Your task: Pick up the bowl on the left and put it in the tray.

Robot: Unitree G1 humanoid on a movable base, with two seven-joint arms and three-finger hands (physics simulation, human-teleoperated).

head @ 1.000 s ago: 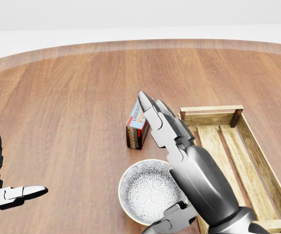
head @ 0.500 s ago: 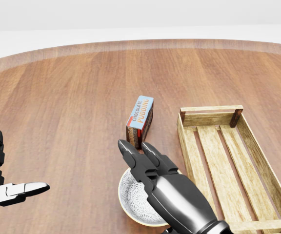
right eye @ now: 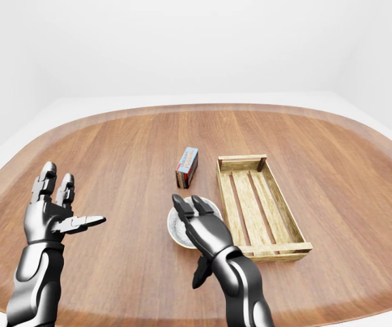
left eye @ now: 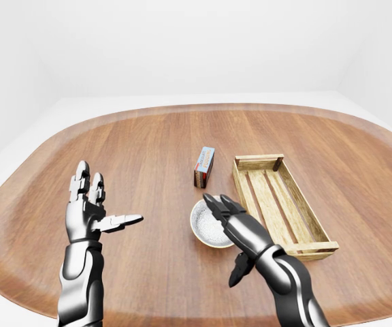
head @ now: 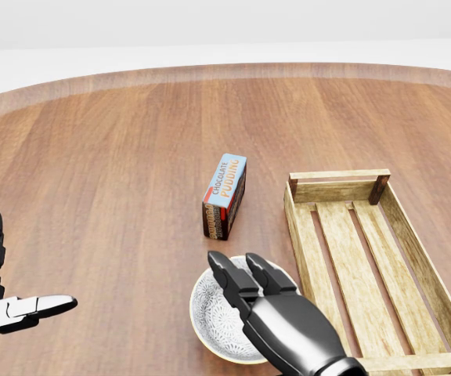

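Observation:
The pale patterned bowl [head: 214, 317] rests on the wooden table just left of the slatted wooden tray [head: 339, 176]. My right hand [head: 237, 270] reaches over the bowl's right half from below, its fingers [left eye: 218, 204] spread and open. The thumb [left eye: 237, 271] hangs apart below the bowl. The hand hides part of the bowl's rim, and I cannot tell whether it touches. My left hand [left eye: 90, 208] is held up, open and empty, far to the left of the bowl.
A chocolate pudding box [head: 225, 196] stands on edge above the bowl in the head view, close to the tray's upper left corner. The table's curved rim [left eye: 196, 109] runs along the top of the left-eye view.
My right hand has come down from a raised pose near the pudding box and now lies low over the bowl. The left hand has barely moved.

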